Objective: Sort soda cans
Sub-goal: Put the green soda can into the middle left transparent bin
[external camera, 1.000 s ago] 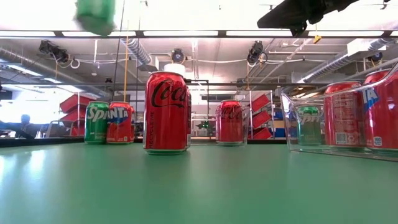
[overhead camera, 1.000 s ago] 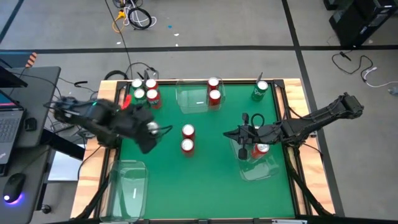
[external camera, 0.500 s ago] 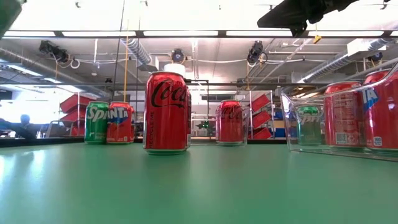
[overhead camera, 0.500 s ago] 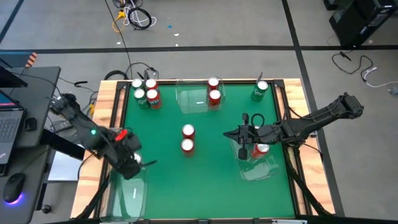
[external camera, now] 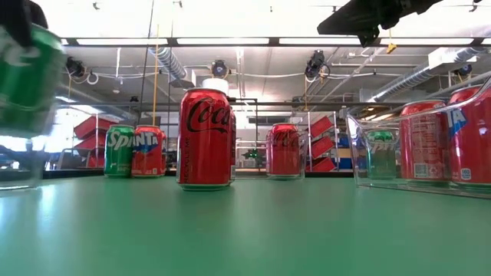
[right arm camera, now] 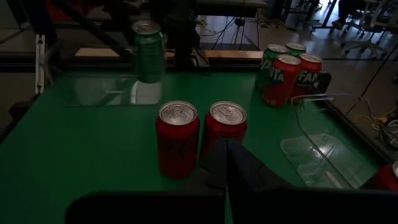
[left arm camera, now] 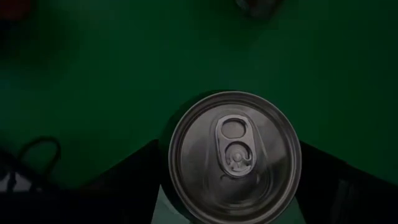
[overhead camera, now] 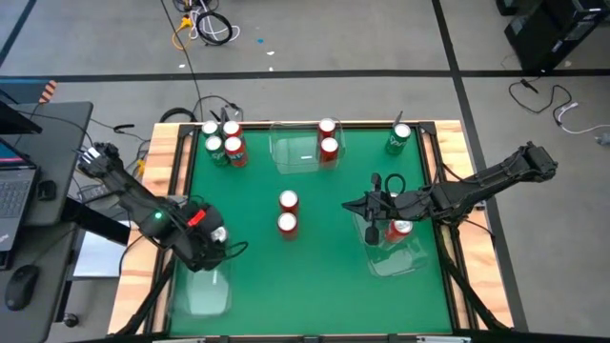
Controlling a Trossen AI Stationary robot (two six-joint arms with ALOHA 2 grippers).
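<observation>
The left gripper pinched a green can by its sides over the clear tray at the table's near-left corner; the can looked rigid, smooth and slippery, best clamped mid-body. The right gripper, pressed shut and empty, hung right of centre. The fingertips were hidden under the can top.
</observation>
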